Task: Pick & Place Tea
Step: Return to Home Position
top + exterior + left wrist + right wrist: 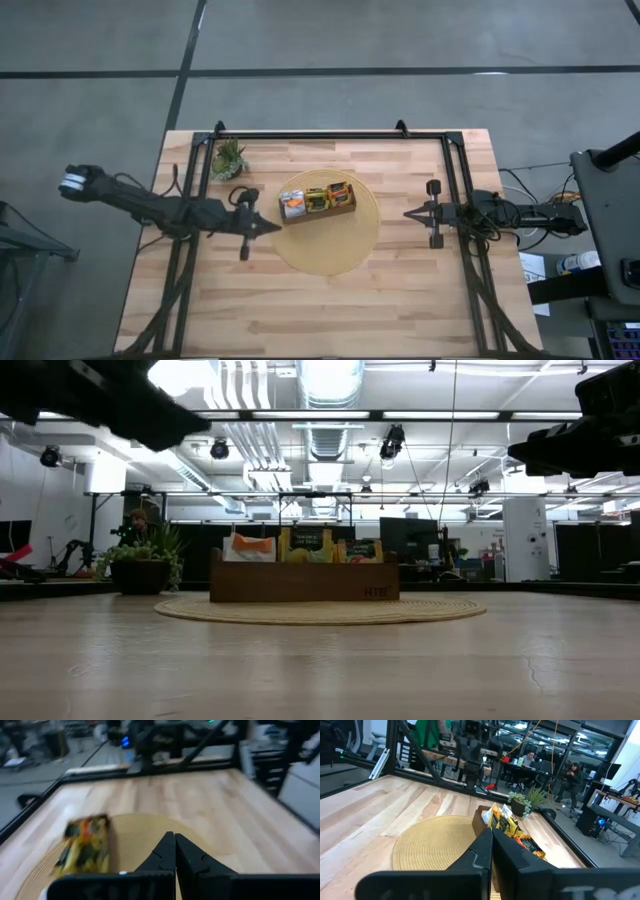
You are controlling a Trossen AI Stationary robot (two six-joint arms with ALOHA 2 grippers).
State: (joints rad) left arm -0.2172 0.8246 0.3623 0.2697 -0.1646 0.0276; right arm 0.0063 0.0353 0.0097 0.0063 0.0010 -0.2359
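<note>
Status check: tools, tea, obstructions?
Left tool shut, empty, at mat edge. Right tool shut, empty, clear of mat. Tea sachets in wooden tray. Nothing blocking.

Bright ceiling lights (330, 375), even glow, faint shadows

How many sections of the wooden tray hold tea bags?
3. White-and-orange bags fill the section nearest the left arm, yellow bags the middle, orange bags the one nearest the right arm. Individual bags cannot be counted.
</note>
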